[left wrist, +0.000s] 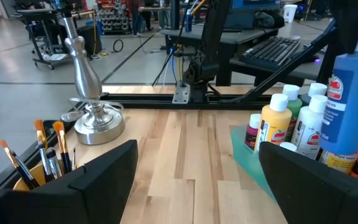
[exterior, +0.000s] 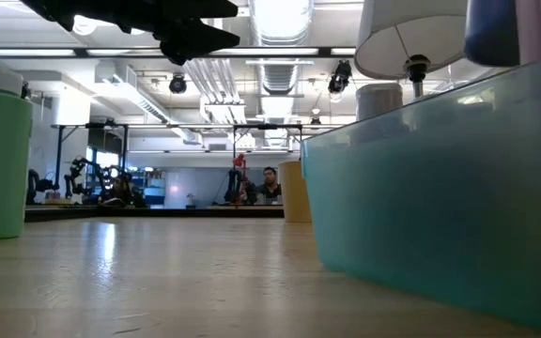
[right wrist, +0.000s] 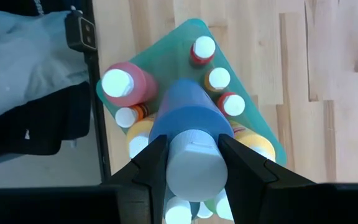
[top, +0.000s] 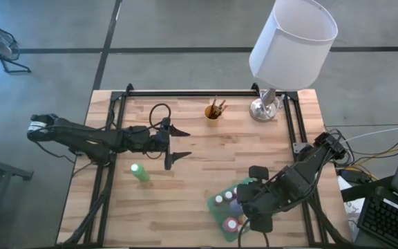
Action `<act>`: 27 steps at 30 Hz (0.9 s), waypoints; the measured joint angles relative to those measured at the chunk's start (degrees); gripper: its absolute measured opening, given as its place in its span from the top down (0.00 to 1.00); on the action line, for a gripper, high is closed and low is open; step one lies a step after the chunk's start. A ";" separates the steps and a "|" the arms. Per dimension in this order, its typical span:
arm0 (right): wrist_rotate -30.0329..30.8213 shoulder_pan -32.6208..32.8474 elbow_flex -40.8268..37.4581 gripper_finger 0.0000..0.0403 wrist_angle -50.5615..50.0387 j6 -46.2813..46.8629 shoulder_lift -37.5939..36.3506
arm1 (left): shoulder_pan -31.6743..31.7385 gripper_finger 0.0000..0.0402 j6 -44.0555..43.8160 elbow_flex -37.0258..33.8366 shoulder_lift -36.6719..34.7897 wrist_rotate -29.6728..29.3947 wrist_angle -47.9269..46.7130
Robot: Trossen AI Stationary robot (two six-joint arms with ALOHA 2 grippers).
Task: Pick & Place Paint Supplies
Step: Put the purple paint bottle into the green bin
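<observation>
Blue bottle (right wrist: 185, 118) w/ white cap pinched in right pincer (right wrist: 194, 163); left pincer (top: 178, 144) spread.

My right claw (right wrist: 193, 163) hangs over the tray (top: 216, 206) near the table's (top: 199, 131) front right, around a bottle's cap (right wrist: 194, 167); other bottles (right wrist: 217, 79) stand in the tray. My left claw (top: 178, 144) hovers mid-table, a lone bottle (top: 139, 172) before it. Behind: brush cup (top: 213, 111), with lamp (top: 282, 55) to its right.
</observation>
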 joint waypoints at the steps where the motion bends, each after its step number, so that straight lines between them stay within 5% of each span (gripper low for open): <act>1: 0.00 0.00 -0.44 0.72 0.09 0.00 0.00 | 0.00 0.15 0.02 0.00 0.00 0.01 0.00; 27: -1.97 -0.04 -7.45 0.72 4.20 -0.44 0.02 | 0.00 0.15 0.00 0.00 0.02 0.01 -0.02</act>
